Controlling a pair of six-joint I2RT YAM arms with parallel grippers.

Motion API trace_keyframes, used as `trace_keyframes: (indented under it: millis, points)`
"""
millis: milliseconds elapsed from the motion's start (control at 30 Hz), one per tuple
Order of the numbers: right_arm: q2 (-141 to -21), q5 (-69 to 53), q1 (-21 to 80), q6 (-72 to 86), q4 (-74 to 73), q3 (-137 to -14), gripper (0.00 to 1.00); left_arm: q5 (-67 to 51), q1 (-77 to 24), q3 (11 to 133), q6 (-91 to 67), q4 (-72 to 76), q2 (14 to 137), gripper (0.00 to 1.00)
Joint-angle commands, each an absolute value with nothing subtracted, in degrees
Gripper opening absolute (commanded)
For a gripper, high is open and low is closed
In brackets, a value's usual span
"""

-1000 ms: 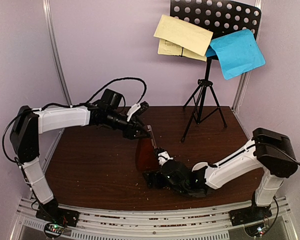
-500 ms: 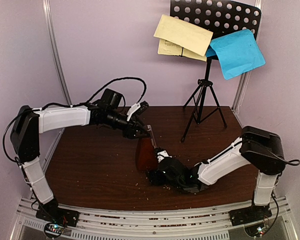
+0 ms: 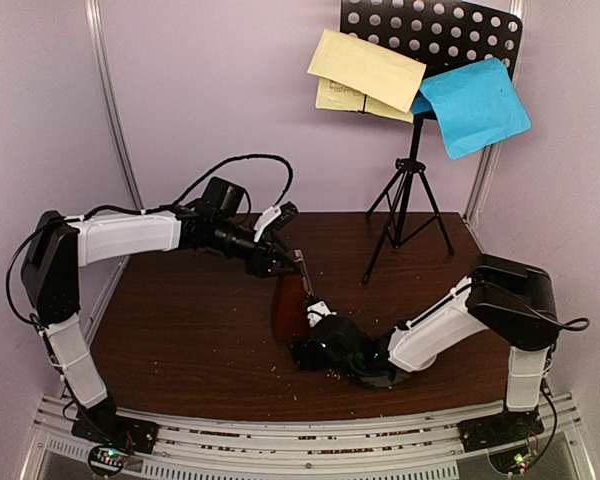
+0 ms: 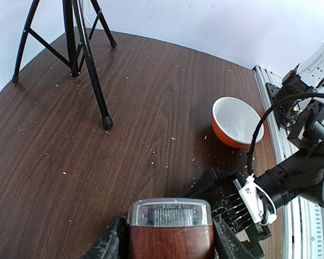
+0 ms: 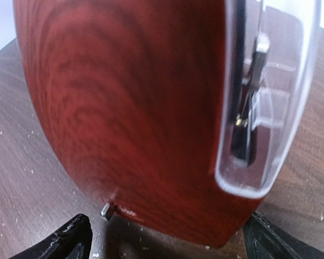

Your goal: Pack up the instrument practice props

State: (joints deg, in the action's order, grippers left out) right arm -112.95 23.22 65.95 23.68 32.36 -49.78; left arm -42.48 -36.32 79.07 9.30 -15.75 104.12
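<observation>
Left jaws pinch metronome [image 4: 171,237] top; right jaws spread wide, flanking its base.

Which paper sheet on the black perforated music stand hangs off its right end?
The bright blue sheet. It droops past the right end of the black perforated desk and below its lip, while the pale yellow sheets overhang the left end instead.

The music stand [image 3: 410,195] stands at the back right of the surface [image 3: 180,335]. On its desk, the left sheets [image 3: 365,70] overlap each other and the right sheet [image 3: 475,105] hangs over the edge. The metronome [image 3: 290,305] stands near the middle of the surface, in front and left of the stand's feet. The left claw [image 3: 284,264] sits around its top and the right claw [image 3: 302,352] lies at its base, a finger on either side. The bowl [image 4: 237,121] rests near the front edge, right of the metronome. Crumbs [image 4: 154,156] lie scattered between them.
</observation>
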Motion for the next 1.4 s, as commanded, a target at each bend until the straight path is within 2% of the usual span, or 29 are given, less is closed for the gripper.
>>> trace_keyframes:
  millis: [0, 167, 500, 733, 933, 1067, 1367]
  points:
    - [-113.6, 25.59, 65.05, 21.65, 37.33, -49.35, 1.0, -41.48, -36.16, 78.57, 8.56, -20.38, 106.7, 0.27]
    - [-113.98, 24.73, 64.51, 20.27, 42.25, -48.07, 0.99, -41.41, -36.04, 78.57, 8.53, -20.38, 106.7, 0.28]
    - [-115.37, 23.78, 63.9, 20.3, 42.63, -48.69, 0.93, -41.77, -36.08, 78.53, 8.47, -20.33, 106.61, 0.28]
    - [-115.61, 22.83, 63.9, 20.43, 41.87, -48.95, 0.97, -41.75, -36.04, 78.57, 8.51, -20.34, 106.57, 0.28]
    - [-115.93, 22.75, 63.62, 20.81, 41.45, -49.17, 0.96, -41.84, -36.13, 78.56, 8.52, -20.33, 106.52, 0.28]
    - [-115.89, 22.77, 63.61, 20.84, 41.62, -48.94, 0.92, -41.92, -36.04, 78.57, 8.48, -20.36, 106.52, 0.27]
    - [-115.92, 22.72, 63.63, 20.91, 41.83, -48.87, 0.75, -42.01, -36.11, 78.51, 8.52, -20.37, 106.48, 0.28]
